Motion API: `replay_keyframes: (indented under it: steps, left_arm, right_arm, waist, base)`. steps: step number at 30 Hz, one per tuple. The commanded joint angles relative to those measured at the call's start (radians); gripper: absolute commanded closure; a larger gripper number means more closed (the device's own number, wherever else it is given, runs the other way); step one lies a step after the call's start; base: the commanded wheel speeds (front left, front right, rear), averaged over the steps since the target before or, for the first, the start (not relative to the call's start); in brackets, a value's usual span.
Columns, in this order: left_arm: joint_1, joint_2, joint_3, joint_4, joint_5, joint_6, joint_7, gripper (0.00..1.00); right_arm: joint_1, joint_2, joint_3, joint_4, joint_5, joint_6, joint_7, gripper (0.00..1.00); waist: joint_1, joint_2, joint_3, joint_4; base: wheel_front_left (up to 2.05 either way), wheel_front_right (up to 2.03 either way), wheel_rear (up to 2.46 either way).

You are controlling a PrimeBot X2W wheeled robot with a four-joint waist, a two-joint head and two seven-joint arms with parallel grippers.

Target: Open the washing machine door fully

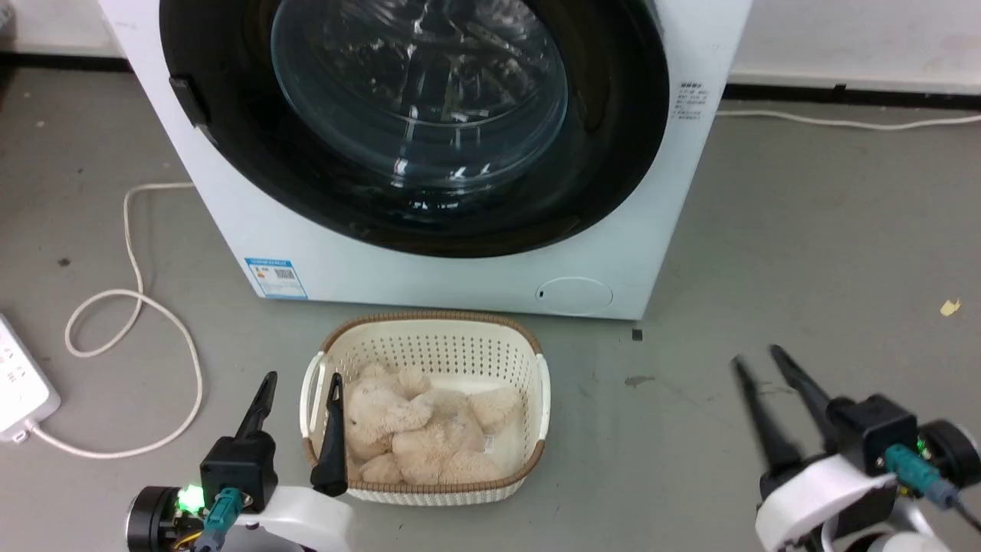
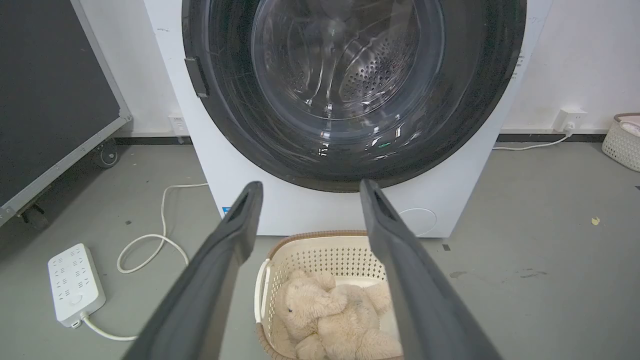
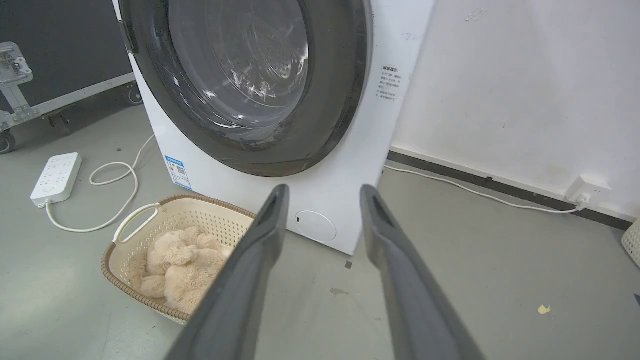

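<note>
**Door shut, both grippers parked in midair: nothing started yet**

Closest to the camera, the left gripper and right gripper hang well above the floor. Each has its fingers spread and nothing between them. That reads to me as a ready pose. They're well apart from the washer, and the left one's fingertips sit in the air, above and short of the basket, without gripping it.

The basket is on the floor just in front of the washer, with a plush toy lying in it. My guess is it's staged there for loading once the drum is reachable. That also puts it right where an arm wants to come in, so the reach probably has to go over it.

Behind that, the door is closed, flat against the washer's front, with the drum showing through the glass. There's a dark tab on its left rim that looks like the pull point, so I'd bet on the left gripper going for it. I can't see the hinge. The small round flap low down isn't the thing to open.

Task-wise it's at square one.
</note>
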Motion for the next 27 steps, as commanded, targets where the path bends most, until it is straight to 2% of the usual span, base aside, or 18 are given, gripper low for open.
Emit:
replay_keyframes:
  steps: [1,13,27]
  left_arm:
    - [-0.016,0.000,-0.005,-0.009,-0.008,0.004,-0.011,0.00]
    - [-0.043,0.000,-0.021,-0.027,-0.021,0.008,-0.036,0.00]
    - [-0.056,0.000,-0.034,-0.054,-0.031,0.014,-0.065,0.00]
  right_arm:
    - [-0.031,-0.014,0.005,-0.005,0.013,0.000,0.000,1.00]
    - [-0.219,-0.041,-0.007,0.044,0.185,0.000,0.060,1.00]
    - [-0.503,-0.016,-0.114,0.237,0.394,-0.001,0.187,1.00]
  waist:
    - [0.0000,0.0000,0.013,0.005]
    - [-0.0001,0.0000,0.074,0.029]
    - [-0.0001,0.0000,0.144,0.069]
  base:
    - [0.00,0.00,0.00]
    - [0.00,0.00,0.00]
    - [0.00,0.00,0.00]
